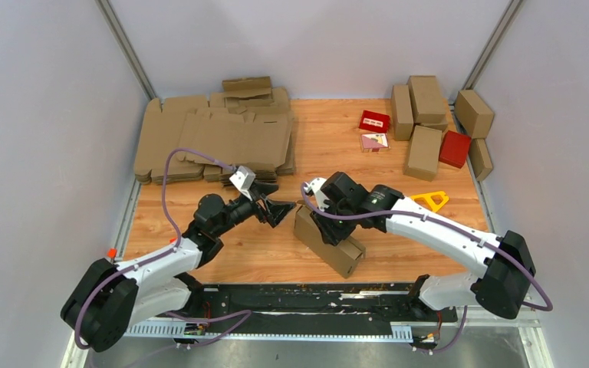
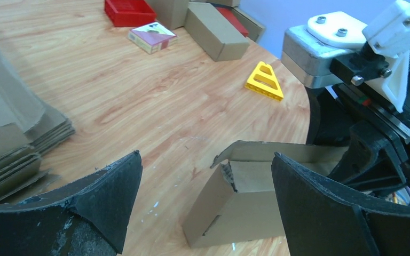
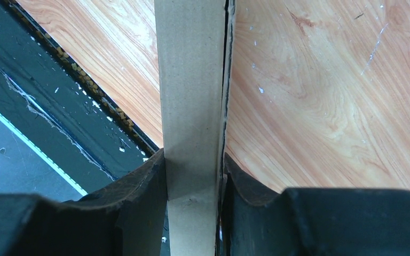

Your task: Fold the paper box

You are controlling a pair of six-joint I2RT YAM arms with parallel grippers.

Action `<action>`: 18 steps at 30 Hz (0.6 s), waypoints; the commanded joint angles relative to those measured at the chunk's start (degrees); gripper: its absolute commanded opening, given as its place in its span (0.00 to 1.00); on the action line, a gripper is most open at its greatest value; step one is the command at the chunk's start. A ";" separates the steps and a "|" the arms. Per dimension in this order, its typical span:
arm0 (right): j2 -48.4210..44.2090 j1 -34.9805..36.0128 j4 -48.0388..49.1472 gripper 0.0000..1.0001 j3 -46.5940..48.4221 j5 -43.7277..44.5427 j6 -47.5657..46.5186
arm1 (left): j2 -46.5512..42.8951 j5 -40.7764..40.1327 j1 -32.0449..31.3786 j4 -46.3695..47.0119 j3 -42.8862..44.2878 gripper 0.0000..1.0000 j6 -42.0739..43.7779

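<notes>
The paper box [image 1: 328, 241] is brown cardboard, partly folded, standing on the wooden table near the front middle. My right gripper [image 1: 327, 221] is shut on its upper edge; in the right wrist view the box wall [image 3: 192, 106] sits clamped between the two black fingers [image 3: 139, 202]. My left gripper [image 1: 276, 208] is open and empty, just left of the box. In the left wrist view the box [image 2: 245, 208] shows between the wide-apart fingers [image 2: 112, 192], with a top flap raised and one end open.
A stack of flat brown blanks [image 1: 215, 138] lies at the back left. Finished brown boxes [image 1: 423, 126], red boxes [image 1: 454, 148] and a small printed box [image 1: 374, 141] stand at the back right. A yellow triangular piece [image 1: 429, 200] lies right of the box.
</notes>
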 commanded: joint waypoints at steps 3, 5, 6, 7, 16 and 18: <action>-2.57 0.27 2.75 0.30 -0.77 -1.21 -0.75 | 3.34 7.86 0.23 9.19 0.94 0.96 -1.02; -2.87 0.24 2.72 0.31 -0.59 -1.29 -1.09 | 4.65 9.22 0.18 10.24 1.30 0.94 -1.34; -2.91 0.26 2.84 0.32 -0.47 -1.44 -1.28 | 5.16 9.68 0.23 10.05 1.59 0.92 -1.32; -2.83 0.27 2.81 0.32 -0.30 -1.64 -1.29 | 5.85 10.04 0.19 9.47 2.11 0.90 -1.12; -1.05 0.27 3.25 0.47 0.38 -2.01 -1.40 | 10.18 12.98 0.19 6.28 5.23 0.77 -0.30; -1.17 0.28 3.57 0.50 0.19 -2.23 -1.43 | 10.06 12.92 0.25 5.28 5.58 0.73 0.34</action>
